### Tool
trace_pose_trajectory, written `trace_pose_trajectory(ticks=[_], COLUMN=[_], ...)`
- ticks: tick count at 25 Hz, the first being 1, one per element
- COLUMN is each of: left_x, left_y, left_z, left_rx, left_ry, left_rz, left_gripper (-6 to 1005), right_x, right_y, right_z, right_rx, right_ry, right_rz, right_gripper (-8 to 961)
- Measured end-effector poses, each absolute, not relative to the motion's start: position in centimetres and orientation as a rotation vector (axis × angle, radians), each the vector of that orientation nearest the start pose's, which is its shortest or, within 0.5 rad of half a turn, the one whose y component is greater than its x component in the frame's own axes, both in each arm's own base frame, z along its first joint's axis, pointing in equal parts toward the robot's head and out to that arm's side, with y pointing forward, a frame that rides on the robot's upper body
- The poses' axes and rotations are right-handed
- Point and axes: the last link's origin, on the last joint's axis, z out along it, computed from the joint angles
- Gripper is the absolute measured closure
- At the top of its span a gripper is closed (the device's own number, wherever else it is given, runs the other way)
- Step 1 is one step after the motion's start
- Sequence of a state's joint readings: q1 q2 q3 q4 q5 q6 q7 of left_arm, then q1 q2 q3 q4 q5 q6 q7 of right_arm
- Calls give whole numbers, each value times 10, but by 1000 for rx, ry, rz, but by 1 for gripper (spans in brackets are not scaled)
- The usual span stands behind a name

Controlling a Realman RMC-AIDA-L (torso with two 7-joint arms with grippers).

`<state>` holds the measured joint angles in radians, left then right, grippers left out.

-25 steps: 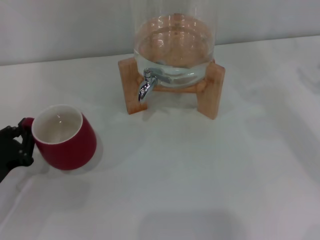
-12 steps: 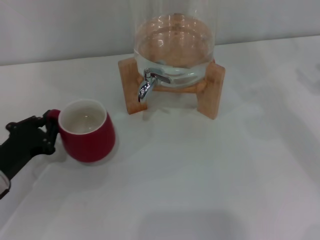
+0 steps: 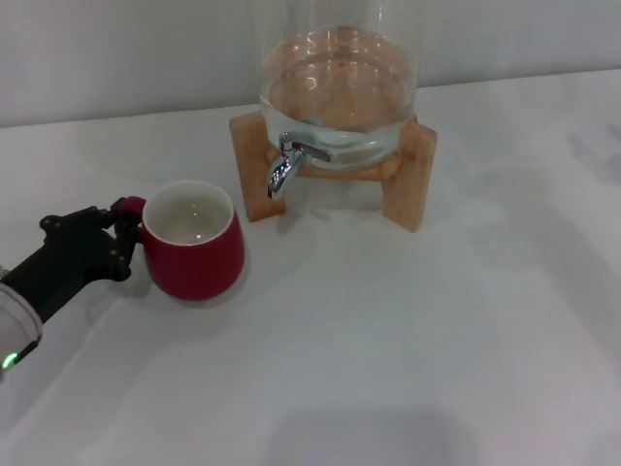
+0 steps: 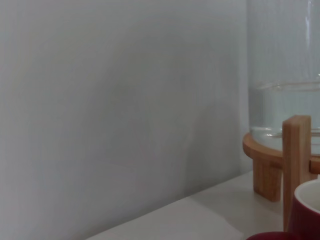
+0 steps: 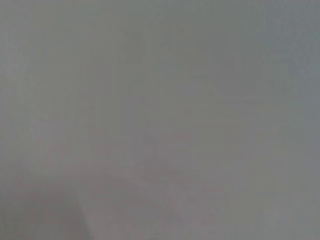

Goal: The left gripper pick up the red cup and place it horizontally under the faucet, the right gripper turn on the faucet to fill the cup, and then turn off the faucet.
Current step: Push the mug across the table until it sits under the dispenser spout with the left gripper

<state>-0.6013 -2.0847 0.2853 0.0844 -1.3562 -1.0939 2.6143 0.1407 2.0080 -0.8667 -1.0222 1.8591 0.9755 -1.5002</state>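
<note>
The red cup [image 3: 192,241] is held upright by its handle in the left gripper [image 3: 121,240]. The faucet [image 3: 284,162] is seen up and to the right of it, apart.

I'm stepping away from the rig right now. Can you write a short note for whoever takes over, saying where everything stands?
Left claw: black, multi-fingered, shut on the small loop handle of the squat dark-red ceramic cup with a white inside, at the robot's left on the white table.
Right claw: not in view.
Cup: upright, looks empty, short of the shiny chrome faucet and to the robot's left of it. The faucet sticks out of the clear glass dispenser jar on its wooden stand.
Done: cup grasped.
Left: set the cup under the spout, open the faucet with the right claw, fill, close.
</note>
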Motion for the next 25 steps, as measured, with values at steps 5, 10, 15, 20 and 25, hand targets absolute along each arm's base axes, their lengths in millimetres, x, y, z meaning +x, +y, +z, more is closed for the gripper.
trace_pose_trajectory(ticks=[5,10,15,20,25], left_x=[-294,-288,-283,-279,-273], left_y=[357,362,365,367,370], left_z=[-61,-66,-74,-78,-80], left_rx=[-2217,-2245,-2272,-2296,-2310], left_ry=[-460,-453,-452,-439,-426], left_rz=[-579,-556,-525,-511,-520], left_gripper=[896,896,896,896,896], right_x=[337,338,338,337,336], right_y=[327,327,327,327,327], right_z=[156,155,155,155,154], right_rx=[-1687,-1688,-1688,-1691,-1696], right_ry=[877,884,884,883,883], right_rz=[879,881,882,883,887], right_gripper=[204,204,205,205,204])
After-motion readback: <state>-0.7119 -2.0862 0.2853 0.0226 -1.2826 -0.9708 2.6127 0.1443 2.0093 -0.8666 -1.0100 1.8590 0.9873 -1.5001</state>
